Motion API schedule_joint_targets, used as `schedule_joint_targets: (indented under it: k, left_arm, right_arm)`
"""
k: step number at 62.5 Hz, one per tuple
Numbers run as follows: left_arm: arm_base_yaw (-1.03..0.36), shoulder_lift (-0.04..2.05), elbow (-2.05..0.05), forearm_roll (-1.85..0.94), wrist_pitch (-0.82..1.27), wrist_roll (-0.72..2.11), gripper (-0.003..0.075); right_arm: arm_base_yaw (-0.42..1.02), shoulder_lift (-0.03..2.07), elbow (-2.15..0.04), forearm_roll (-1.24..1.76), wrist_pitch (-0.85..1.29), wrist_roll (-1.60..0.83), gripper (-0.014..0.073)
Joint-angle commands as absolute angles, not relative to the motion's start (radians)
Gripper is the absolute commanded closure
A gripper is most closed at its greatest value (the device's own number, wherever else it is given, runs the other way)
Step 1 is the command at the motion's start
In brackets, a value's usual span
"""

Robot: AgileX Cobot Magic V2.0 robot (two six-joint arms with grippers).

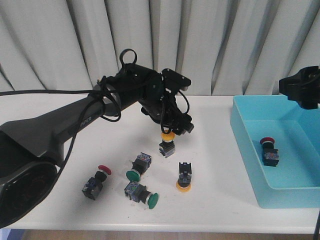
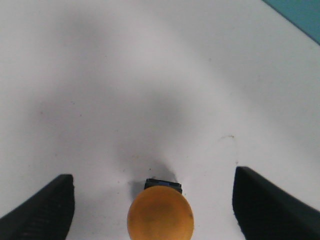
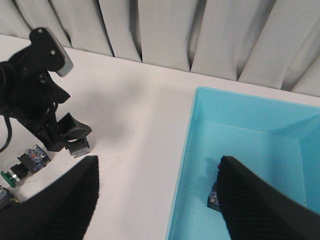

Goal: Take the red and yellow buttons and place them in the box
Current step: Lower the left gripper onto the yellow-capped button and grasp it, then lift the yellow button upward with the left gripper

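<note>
A yellow button stands upright mid-table, cap up. My left gripper hangs right over it, open. In the left wrist view the yellow cap sits between the fingers, touching neither. A second yellow button stands cap-down to its right. A red button lies at the front left. Another red button lies inside the light-blue box. My right gripper is open and empty over the box's near wall, and one finger half hides the red button in the box.
Two green-capped switches lie between the red button and the yellow ones. A white curtain hangs behind the table. The left arm stretches across the left half of the table. The table's front edge runs just below the switches.
</note>
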State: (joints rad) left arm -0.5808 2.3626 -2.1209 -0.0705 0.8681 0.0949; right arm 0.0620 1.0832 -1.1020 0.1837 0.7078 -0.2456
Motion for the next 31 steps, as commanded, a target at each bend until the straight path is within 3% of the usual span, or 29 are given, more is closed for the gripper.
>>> schedule_joint_targets:
  k: [1,31]
  left_arm:
    - [-0.579,2.307,-2.152,-0.083,0.839,0.079,0.0113]
    - [-0.579,2.339,-2.152,-0.083,0.906,0.078,0.0134]
  right_arm:
    - [0.064,1.063,-1.126,0.196,0.637,-0.254,0.0095]
    - [0.064,1.063,-1.126,0.215,0.641,-0.254,0.0095]
